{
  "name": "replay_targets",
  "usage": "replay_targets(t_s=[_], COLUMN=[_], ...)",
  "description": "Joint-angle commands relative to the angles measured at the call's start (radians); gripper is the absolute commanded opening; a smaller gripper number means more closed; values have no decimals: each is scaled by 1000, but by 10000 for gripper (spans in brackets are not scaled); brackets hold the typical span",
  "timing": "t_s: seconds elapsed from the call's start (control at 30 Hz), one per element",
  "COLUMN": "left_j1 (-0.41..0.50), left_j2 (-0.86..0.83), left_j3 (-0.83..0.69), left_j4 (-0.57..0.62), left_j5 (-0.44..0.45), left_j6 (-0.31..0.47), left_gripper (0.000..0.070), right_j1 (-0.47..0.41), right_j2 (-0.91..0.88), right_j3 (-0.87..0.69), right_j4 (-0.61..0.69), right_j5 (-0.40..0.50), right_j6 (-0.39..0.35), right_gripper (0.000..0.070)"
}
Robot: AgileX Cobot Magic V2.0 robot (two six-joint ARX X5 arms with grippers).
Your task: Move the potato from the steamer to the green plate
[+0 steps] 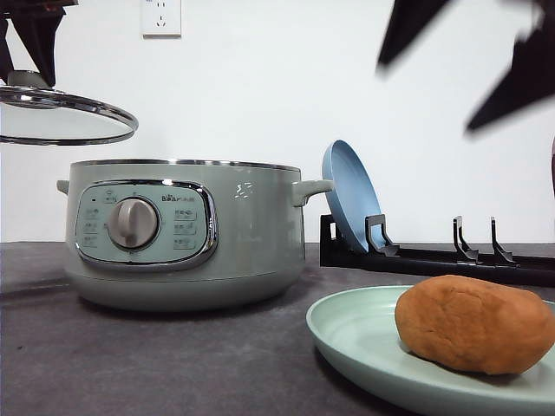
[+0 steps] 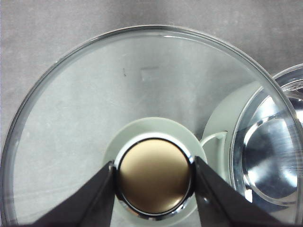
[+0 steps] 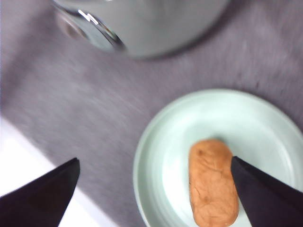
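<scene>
One potato (image 1: 473, 322): lying on the green plate (image 1: 355, 334), near right of the steamer (image 1: 178, 234).
Left gripper (image 2: 154, 176): clamped on the knob of the glass lid (image 2: 94, 104), held up left of the open steamer.
Right gripper (image 3: 154, 182): fingers spread wide, empty, above the plate.

Left tool (image 2: 154, 189): matte black wedge fingers. Right tool (image 3: 154, 189): same black, tapered, apparently unmarked.

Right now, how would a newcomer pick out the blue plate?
Start at the big sage-green steamer on the grey table. To its right a black dish rack runs along the wall. The blue plate stands on edge in its first slot, unlike the flat green plate holding the potato.
</scene>
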Motion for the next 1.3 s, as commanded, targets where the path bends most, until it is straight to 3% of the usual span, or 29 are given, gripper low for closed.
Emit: replay_targets(t_s=[0.0,0.17,0.33,0.57,1.0,1.27], left_j1=[2,2,2,1,-17,-107], left_j2=[2,2,2,2,2,2], left_j3=[48,48,48,48,48,48], left_j4=[26,26,27,28,47,53], left_j5=[9,9,9,9,9,10], left_j6=[-3,-3,-4,-3,-4,-11], left_gripper=[0,0,0,0,0,0], right_j1=[10,10,10,10,10,10], right_j2=[-39,-172,-286,-417,-443,-443], right_j3=[54,164,230,239,238,238], right_j4=[-28,-143,-249,-265,-264,-252], right_j5=[9,70,213,343,354,354], right_j6=[15,40,71,98,100,99], right_gripper=[649,649,649,649,649,649])
